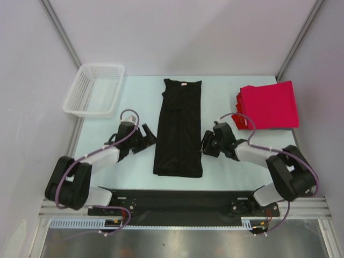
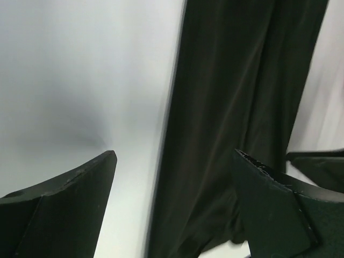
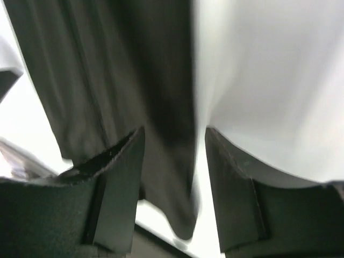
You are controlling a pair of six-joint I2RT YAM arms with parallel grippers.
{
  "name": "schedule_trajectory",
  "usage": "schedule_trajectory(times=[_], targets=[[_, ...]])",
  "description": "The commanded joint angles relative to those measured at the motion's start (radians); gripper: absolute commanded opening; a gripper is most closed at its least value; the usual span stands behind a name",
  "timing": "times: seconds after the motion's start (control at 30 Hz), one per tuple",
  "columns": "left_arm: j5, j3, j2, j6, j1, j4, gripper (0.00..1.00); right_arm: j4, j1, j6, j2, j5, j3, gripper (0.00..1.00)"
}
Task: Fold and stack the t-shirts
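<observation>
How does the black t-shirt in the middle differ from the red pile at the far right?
The plain black cloth t-shirt is a long narrow strip, folded only lengthwise; the stack of bright red cloth t-shirts is a compact, near-square bundle. The black one is a single shirt; the red stack shows several layers at its left edge. Both lie flat on the pale table.

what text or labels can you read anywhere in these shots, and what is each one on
No text can be read in any view.
black t-shirt: a small pale neck tag at the collar, too small to read.
red t-shirts: plain, no print visible.
white basket: no label visible.
</observation>
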Motion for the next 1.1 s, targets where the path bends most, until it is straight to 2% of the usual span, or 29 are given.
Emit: schedule_trajectory(times=[0.0,0.07,0.13,0.2,0.3,0.43,0.7,0.8,0.83,0.93,1.07], targets=[[0.039,-0.125,-0.187,0.022,-0.036,-0.026,0.92,0.004,0.091,0.097,-0.140,0.107,-0.132,0.53],[0.031,-0.174,-0.250,0.019,-0.053,-0.049,0.92,-0.010,0.182,0.131,-0.246,0.151,-0.177,0.53],[0.036,-0.247,-0.365,0.016,-0.057,-0.069,0.90,-0.106,0.276,0.175,-0.322,0.272,-0.198,0.53],[0.045,-0.276,-0.387,0.015,-0.057,-0.101,0.89,-0.144,0.307,0.195,-0.344,0.291,-0.198,0.53],[0.068,-0.325,-0.445,-0.004,-0.059,-0.100,0.83,-0.195,0.364,0.224,-0.343,0.326,-0.191,0.49],[0.102,-0.366,-0.465,-0.021,-0.060,-0.096,0.80,-0.224,0.445,0.273,-0.337,0.372,-0.186,0.33],[0.145,-0.402,-0.447,-0.018,-0.091,-0.032,0.76,-0.293,0.600,0.327,-0.271,0.454,-0.134,0.31],[0.136,-0.399,-0.421,0.010,-0.102,-0.030,0.72,-0.281,0.640,0.348,-0.281,0.469,-0.143,0.35],[0.140,-0.400,-0.414,0.013,-0.103,-0.027,0.71,-0.284,0.642,0.355,-0.290,0.475,-0.148,0.43],[0.145,-0.409,-0.404,0.021,-0.108,-0.024,0.65,-0.283,0.642,0.375,-0.346,0.489,-0.169,0.54],[0.137,-0.414,-0.408,0.030,-0.111,-0.023,0.51,-0.284,0.637,0.381,-0.407,0.494,-0.191,0.59]])
